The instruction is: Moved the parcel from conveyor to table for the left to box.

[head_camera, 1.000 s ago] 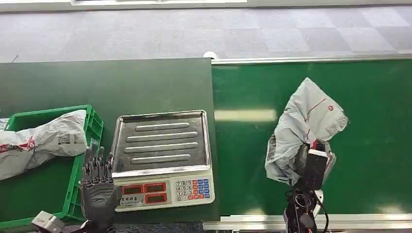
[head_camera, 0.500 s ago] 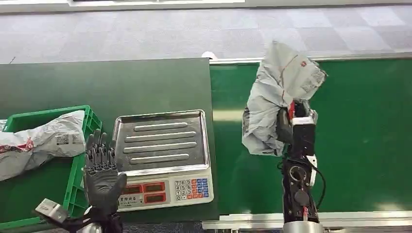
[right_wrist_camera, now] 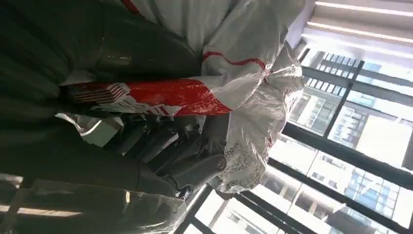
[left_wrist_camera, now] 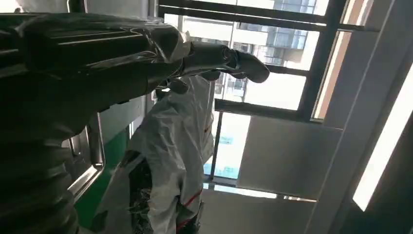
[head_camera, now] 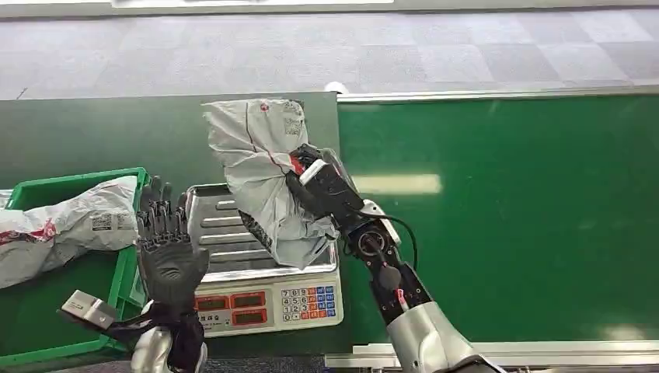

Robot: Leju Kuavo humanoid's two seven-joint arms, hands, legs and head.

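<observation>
**Head view: parcel held over the scale's tray**

Head view has the right hand point(head_camera: 315, 186) gripping a grey parcel point(head_camera: 264, 167), its fingers wrapped around the crumpled plastic about midway along the bag. The parcel hangs above the steel tray of the scale point(head_camera: 260, 260), with its lower end over the tray's right half and its upper end reaching past the tray's far edge, over the dark green table point(head_camera: 116, 136). Whether the bottom of the parcel touches the tray cannot be told. A printed label and a small red mark show near the top of the bag.

The left hand point(head_camera: 167, 252) is raised just beside the scale's left edge, palm up toward the camera, fingers spread and upright, holding nothing. Beyond that hand, farther from the scale, stands a green crate point(head_camera: 128, 268) with a second grey parcel point(head_camera: 66, 225) lying in it and drooping over its left side.

To the scale's right, the green conveyor belt point(head_camera: 528, 217) runs beside the table, a metal rail along its near and far edges.

From the right wrist view, the dark fingers point(right_wrist_camera: 185, 161) close tightly on the bag's folds, with a red printed band point(right_wrist_camera: 160, 97) pressed against the hand. The left wrist view looks past the open left hand point(left_wrist_camera: 97, 58) at the hanging parcel point(left_wrist_camera: 170, 146), beside the tray's rim point(left_wrist_camera: 95, 156).
</observation>
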